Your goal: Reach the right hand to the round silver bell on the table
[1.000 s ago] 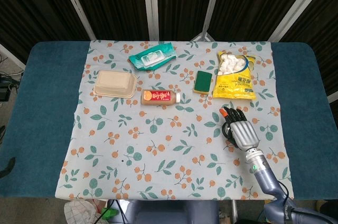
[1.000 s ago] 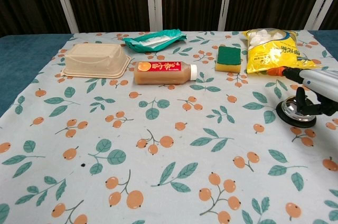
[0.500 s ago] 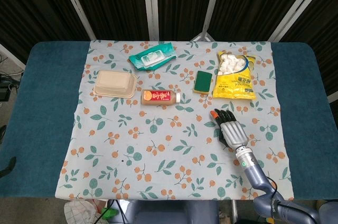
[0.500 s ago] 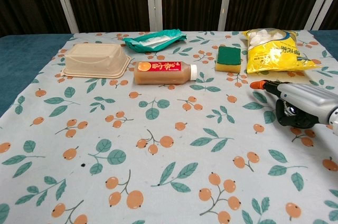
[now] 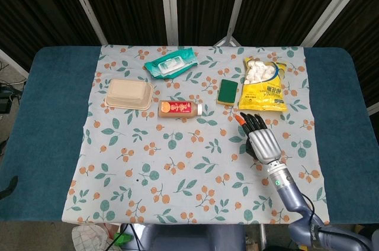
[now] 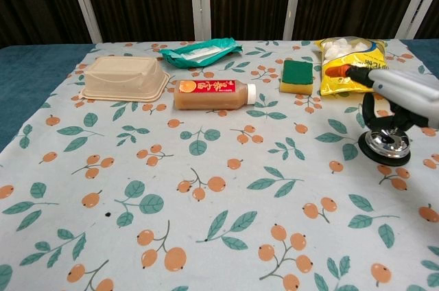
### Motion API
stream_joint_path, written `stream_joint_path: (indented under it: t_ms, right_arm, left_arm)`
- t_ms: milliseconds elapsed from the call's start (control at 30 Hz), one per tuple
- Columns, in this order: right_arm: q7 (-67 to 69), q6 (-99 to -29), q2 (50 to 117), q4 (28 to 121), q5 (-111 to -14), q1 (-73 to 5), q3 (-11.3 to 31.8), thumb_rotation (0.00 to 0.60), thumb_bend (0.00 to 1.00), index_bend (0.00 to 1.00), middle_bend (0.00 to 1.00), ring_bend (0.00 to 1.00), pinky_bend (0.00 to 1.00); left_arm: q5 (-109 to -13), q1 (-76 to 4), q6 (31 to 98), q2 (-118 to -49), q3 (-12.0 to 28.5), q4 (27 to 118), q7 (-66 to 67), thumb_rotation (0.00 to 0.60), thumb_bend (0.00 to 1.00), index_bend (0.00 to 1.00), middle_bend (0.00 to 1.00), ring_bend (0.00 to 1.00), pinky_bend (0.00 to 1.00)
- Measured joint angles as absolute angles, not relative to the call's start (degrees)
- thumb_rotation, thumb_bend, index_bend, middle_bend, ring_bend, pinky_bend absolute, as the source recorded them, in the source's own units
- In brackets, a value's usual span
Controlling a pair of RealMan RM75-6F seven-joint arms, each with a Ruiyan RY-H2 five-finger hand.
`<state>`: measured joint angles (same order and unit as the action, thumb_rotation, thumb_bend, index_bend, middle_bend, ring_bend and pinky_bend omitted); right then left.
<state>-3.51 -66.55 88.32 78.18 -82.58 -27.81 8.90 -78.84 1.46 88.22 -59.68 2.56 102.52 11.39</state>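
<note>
The bell [image 6: 387,144] sits near the right edge of the surface [image 6: 206,236], nearer than the yellow bag [image 6: 351,63]. The right hand [image 6: 398,95] hovers directly above it, fingers [image 6: 374,109] spread, empty. The reach looks complete; the hand has already come down on the bell and is now lifting away.

Item count on the table:

- One round silver bell [image 6: 386,141] on a black base.
- One drink bottle [image 5: 180,109] lying on its side.
- One beige lidded container [image 5: 128,93].
- One teal pack of wet wipes [image 5: 170,64].
- One green sponge [image 5: 227,91].
- One yellow snack bag [image 5: 263,85].
- One floral tablecloth [image 5: 177,162].
- One robot hand [image 5: 260,140], the right one.
</note>
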Motion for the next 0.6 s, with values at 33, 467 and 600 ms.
stream_joint_path:
  t_ms: [33,467,600]
  right_arm:
    - [-4.4,-67.3,86.9,80.4,-82.7,-27.5,9.0,0.600,1.00,0.04,0.00,0.00,0.00]
    - [-11.9,-81.9,67.5,101.4,-86.4,-13.3,1.4,0.600,1.00,0.04,0.00,0.00,0.00]
    - [-9.8,-87.1,67.2,97.4,-88.4,-9.3,-0.6,0.600,1.00,0.04,0.00,0.00,0.00]
  left_arm:
    - [-78.9,1.5,88.3,-59.7,2.5,102.6,11.4,0.600,0.47,0.04,0.00,0.00,0.07]
    - [-80.8,2.2,89.3,-59.2,1.7,102.9,10.3,0.600,0.47,0.04,0.00,0.00,0.07]
    - [-81.1,2.3,89.5,-59.2,1.6,102.8,10.2,0.600,0.47,0.04,0.00,0.00,0.07]
